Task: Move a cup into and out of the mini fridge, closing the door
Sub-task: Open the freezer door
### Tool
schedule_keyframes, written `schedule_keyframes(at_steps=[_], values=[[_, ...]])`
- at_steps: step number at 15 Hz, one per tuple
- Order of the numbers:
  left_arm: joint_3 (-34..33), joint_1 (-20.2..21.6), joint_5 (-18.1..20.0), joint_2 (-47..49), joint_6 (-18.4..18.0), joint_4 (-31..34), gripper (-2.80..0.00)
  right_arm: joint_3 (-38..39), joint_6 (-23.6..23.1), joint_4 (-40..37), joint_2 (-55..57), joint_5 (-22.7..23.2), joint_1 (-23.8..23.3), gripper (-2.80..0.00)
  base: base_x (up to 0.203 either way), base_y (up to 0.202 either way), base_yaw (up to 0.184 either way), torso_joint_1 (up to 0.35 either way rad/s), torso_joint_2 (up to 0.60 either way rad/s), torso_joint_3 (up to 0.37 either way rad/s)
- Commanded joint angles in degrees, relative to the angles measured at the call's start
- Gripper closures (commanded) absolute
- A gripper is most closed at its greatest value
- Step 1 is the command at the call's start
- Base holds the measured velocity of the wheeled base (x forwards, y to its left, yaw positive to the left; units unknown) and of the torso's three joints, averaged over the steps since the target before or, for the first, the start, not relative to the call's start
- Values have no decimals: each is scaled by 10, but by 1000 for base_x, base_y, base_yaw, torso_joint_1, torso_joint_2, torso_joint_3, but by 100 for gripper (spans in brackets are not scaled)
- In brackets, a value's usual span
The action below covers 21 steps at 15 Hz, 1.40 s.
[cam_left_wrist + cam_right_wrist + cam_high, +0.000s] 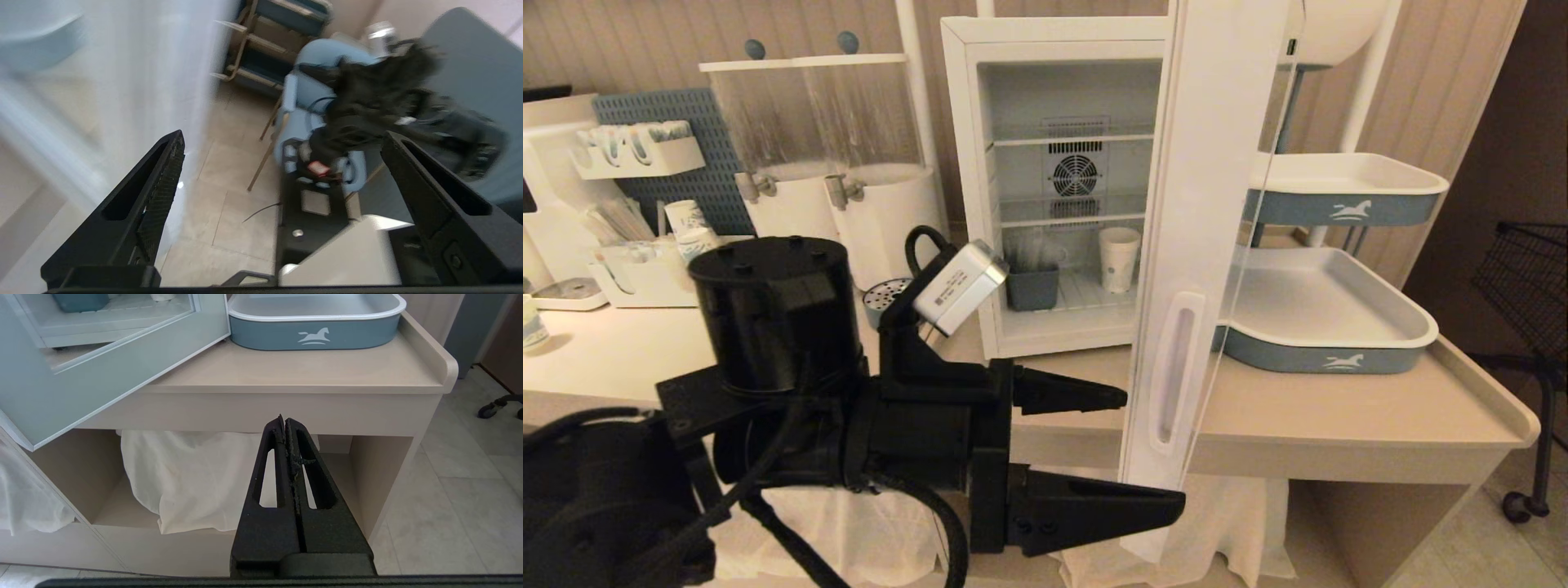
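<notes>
Cup point(1118, 258): just one, sitting on the mini fridge point(1054, 49) floor, about 4 o'clock of the fan. Door point(1205, 245) wide open, left gripper point(1152, 453) at its 8 o'clock, fingers spread, empty. Right wrist view: right gripper point(284, 420) pinched closed on nothing, under one tray point(314, 330).

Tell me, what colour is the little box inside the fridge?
Dark grey-blue. The little box sits on the fridge floor, left of the cup; the head view shows it best.

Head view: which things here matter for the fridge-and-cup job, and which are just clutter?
Job: white paper cup inside white boxy mini fridge; open glass-windowed door; open left hand.
Clutter: grey bin, two white dispensers, blue-grey trays.
</notes>
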<state>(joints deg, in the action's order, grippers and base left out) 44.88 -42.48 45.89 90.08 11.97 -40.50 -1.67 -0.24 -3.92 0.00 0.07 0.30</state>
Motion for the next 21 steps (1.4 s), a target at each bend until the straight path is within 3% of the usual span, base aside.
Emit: schedule_keyframes(at_steps=[1,4,6,8,10,12,15,19,21], values=[[-13,-30,1,-66,5,0,-280,0,0,0,1,0,0,0,0,0,0,0,0,0],[-41,-62,3,-126,20,10,-280,0,0,0,1,0,0,0,0,0,0,0,0,0],[-45,-62,-9,-120,17,10,-280,0,0,0,1,0,0,0,0,0,0,0,0,0],[-53,-36,-31,-118,15,7,-280,0,0,0,1,0,0,0,0,0,0,0,0,0],[-53,41,-44,-89,14,2,-280,0,0,0,1,0,0,0,0,0,0,0,0,0],[-46,83,-49,-31,14,-19,-280,0,0,0,1,0,0,0,0,0,0,0,0,0],[-32,105,-47,46,14,-88,-280,0,0,0,1,0,0,0,0,0,0,0,0,0],[1,59,-41,67,21,-95,-280,0,0,0,1,0,0,0,0,0,0,0,0,0],[3,-11,-41,55,36,-94,-280,0,0,0,1,0,1,0,0,0,0,0,0,0]])
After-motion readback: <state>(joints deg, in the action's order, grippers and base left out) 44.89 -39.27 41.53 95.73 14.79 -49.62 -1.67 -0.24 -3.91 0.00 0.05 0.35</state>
